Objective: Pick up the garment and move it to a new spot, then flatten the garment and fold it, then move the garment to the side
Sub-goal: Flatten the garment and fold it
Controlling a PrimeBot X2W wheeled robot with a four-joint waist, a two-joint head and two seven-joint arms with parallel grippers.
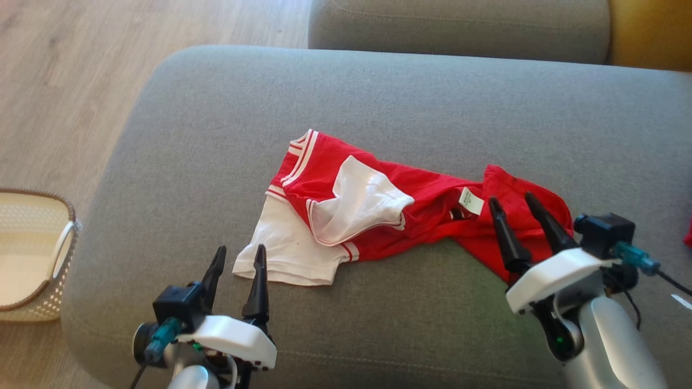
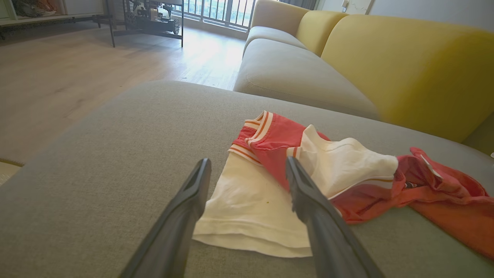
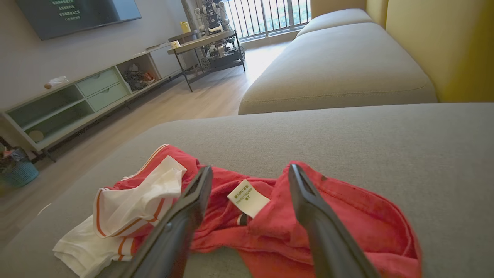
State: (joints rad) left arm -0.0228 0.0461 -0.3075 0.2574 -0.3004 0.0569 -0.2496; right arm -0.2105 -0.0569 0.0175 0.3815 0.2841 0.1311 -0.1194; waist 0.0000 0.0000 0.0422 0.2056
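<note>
Grey fabric sofa cushion (image 1: 378, 92) spreads beneath me. My left gripper (image 1: 241, 249) gapes wide, empty, the crumpled red-and-white cotton garment (image 1: 421, 210) lying at its one o'clock; my right gripper (image 1: 511, 199), equally wide and empty, sits over the garment's red three-o'clock end.

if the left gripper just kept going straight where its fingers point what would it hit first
Most likely the white end of the garment, lying just ahead of the left gripper, between its fingers; height over the cushion is unclear.
</note>
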